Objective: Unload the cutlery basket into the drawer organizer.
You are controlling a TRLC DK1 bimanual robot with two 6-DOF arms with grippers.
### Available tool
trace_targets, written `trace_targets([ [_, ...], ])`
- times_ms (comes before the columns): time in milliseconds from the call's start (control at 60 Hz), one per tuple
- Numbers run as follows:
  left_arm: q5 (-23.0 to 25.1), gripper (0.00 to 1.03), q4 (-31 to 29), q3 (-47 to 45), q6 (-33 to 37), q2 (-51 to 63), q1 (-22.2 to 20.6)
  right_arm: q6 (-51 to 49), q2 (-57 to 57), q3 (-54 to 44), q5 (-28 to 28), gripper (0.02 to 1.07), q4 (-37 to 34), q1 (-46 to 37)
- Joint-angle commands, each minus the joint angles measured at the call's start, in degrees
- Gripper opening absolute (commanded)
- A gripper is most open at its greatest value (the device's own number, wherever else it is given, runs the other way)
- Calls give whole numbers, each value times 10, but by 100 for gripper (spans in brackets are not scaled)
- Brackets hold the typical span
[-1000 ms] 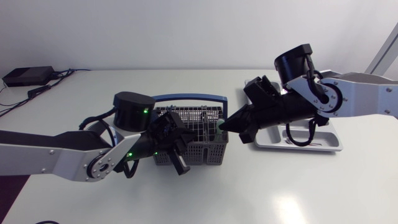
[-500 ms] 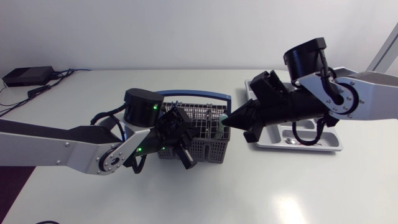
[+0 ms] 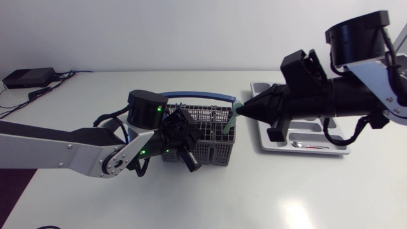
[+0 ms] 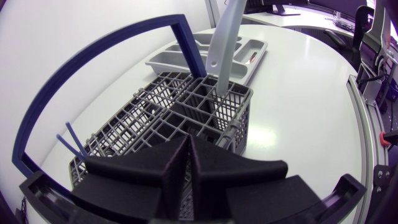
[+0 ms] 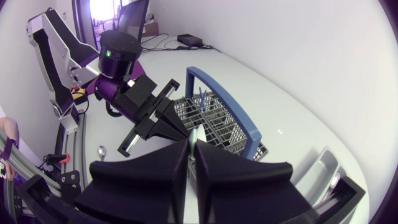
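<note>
Head view, from the left: my left arm (image 3: 63,152) comes in low over the white table (image 3: 286,197), and its claw (image 3: 188,136) sits at the near side of the grey cutlery basket (image 3: 213,151), under the basket's blue hoop handle (image 3: 191,97). The left wrist view shows this claw's fingers (image 4: 155,171) pressed together with only a thin slit between them, their tips at the basket's near rim. I cannot tell whether the mesh wall is pinched in that slit. Beside the claw, at a near corner of the basket, two thin blue sticks (image 4: 73,142) stand tilted. Ahead of the claw, over a far corner compartment, a pale green utensil (image 4: 221,56) rises steeply above the basket, its lower end just clear of the compartment.

My right arm (image 3: 362,95) reaches in from the right, and its claw (image 3: 247,109) is narrow, clamped on the upper end of that utensil just above the basket's right rim. In the right wrist view the pale strip shows between its fingers (image 5: 155,174), with the basket ahead of and below the tips.

Behind the right claw, under the arm, lies the grey drawer organizer (image 3: 338,149), apart from the basket. A spoon (image 3: 297,145) lies in its near compartment.
</note>
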Motion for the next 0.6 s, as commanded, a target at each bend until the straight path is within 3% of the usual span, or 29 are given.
trace_targets([
  [0,-10,15,-19,3,-11,19,-2,1,-25,13,-2,7,-19,-10],
  [200,-10,16,-29,-2,-11,-8,-5,-16,-59,23,-6,7,-59,-48],
  [367,-6,31,-57,-7,-8,-71,-5,-40,-86,30,-7,7,-94,-104],
  [583,8,53,-147,-7,40,-150,-4,-87,-85,13,20,7,-109,-200],
])
